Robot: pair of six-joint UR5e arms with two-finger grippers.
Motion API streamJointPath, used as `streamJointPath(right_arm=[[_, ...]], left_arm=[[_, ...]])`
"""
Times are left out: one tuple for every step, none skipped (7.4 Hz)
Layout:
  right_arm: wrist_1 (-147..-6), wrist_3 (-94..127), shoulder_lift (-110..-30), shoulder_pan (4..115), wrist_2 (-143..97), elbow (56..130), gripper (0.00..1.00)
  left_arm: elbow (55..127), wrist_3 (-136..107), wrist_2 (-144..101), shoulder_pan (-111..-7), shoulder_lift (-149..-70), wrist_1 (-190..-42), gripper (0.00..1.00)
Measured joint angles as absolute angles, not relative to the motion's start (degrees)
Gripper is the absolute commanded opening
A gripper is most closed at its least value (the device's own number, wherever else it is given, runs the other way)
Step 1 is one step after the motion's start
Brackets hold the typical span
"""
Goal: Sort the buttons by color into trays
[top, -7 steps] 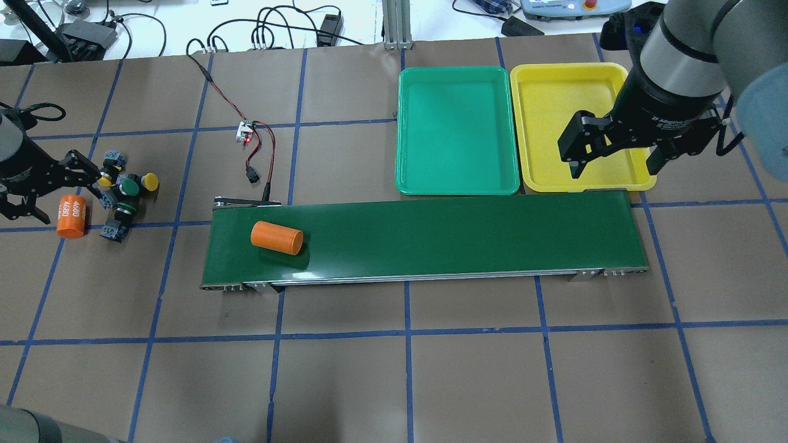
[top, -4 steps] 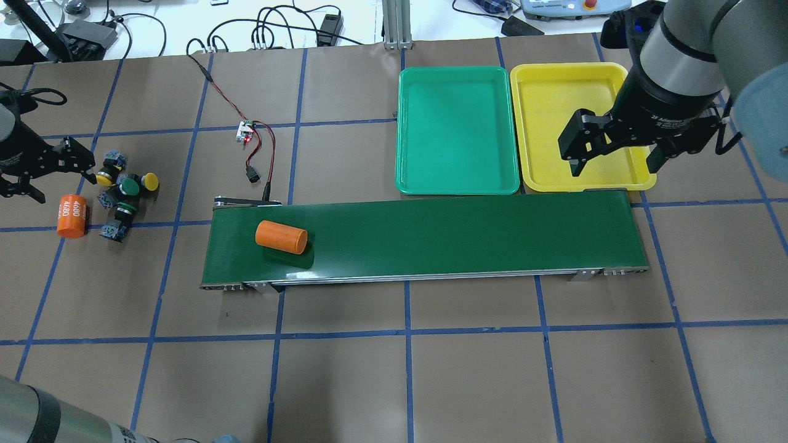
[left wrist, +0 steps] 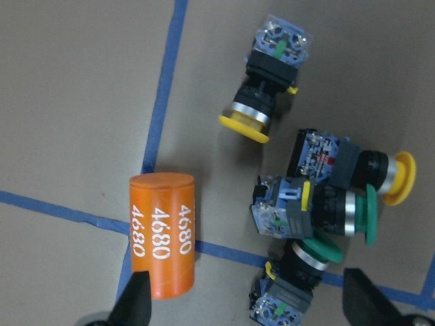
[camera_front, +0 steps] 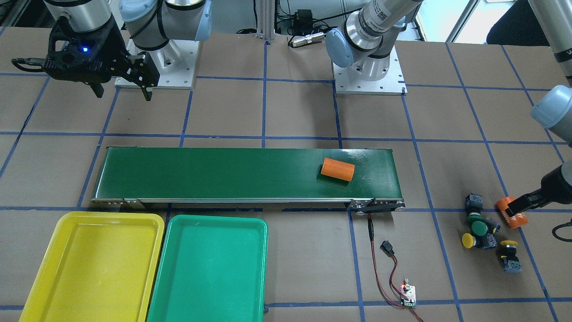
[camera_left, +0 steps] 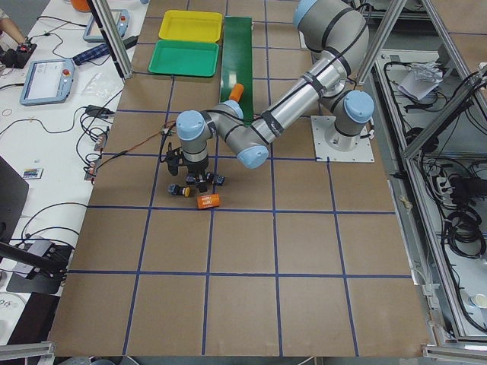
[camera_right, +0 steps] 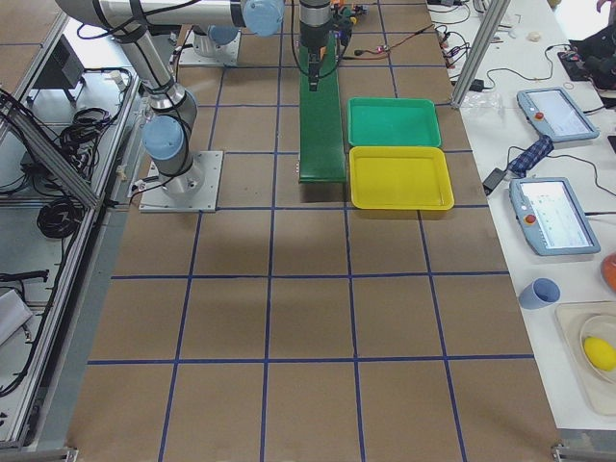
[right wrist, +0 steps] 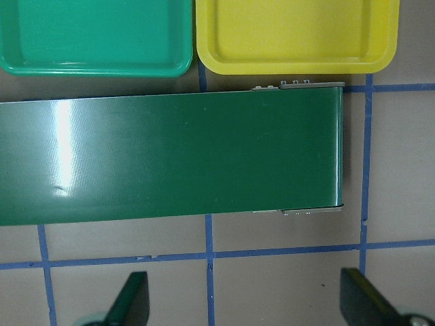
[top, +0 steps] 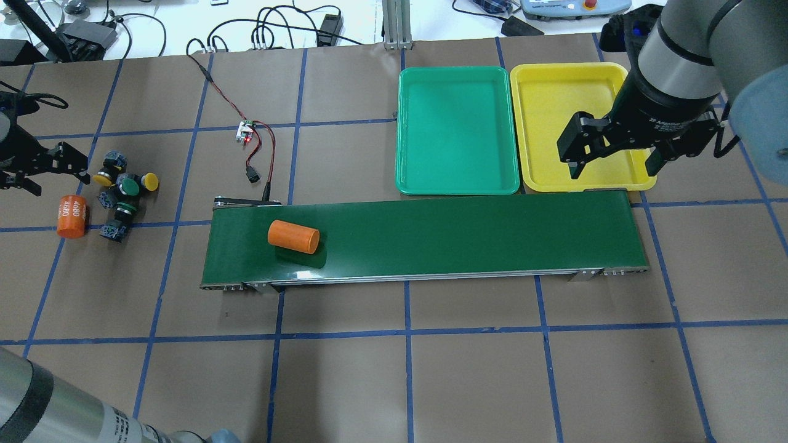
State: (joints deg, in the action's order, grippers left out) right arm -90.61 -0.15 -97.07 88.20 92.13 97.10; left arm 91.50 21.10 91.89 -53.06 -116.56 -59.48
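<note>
Hovering over the left end of the desk (top: 345, 381), the left gripper (top: 60, 180) has its fingers (left wrist: 139, 302) spread wide, pinching nothing. Its wrist view looks down between them at an orange cylinder (top: 72, 216) printed 4680 and at the four buttons (top: 121, 192). These buttons lie on their sides in a tight cluster just beside that cylinder, two yellow-capped and two green-capped, some touching each other, well apart from both trays. The green tray (top: 455, 129) and the yellow tray (top: 548, 123) sit side by side just behind the right half of the conveyor belt (top: 462, 237). A second orange cylinder (top: 293, 237) lies on the belt near its left end. Raised near the belt's right end, the right gripper (top: 612, 175) likewise has its fingers spread and holds nothing. A small circuit board (top: 246, 131) with red and black wires lies behind the belt's left end.
</note>
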Motion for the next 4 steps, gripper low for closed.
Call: streamJointPath(right_arm=[[-90.6,-0.1,-97.1,88.3,92.2,97.1,1.00],[-90.5,-0.2,-97.2,88.3,92.2,97.1,1.00],[-90.5,-0.1,-97.1,88.3,92.2,97.1,1.00],[-90.5,0.1,-97.1,88.3,92.2,97.1,1.00]], left_arm=[[91.5,20.8,91.8,-52.2,-117.2,-59.0,1.00],[91.4,20.4,91.5,-51.8,-118.0,-58.7,1.00],[91.2,19.8,90.5,-51.5,-118.9,-58.7,1.00],[91.1,17.3,89.4,-51.4,-119.8,-58.7,1.00]])
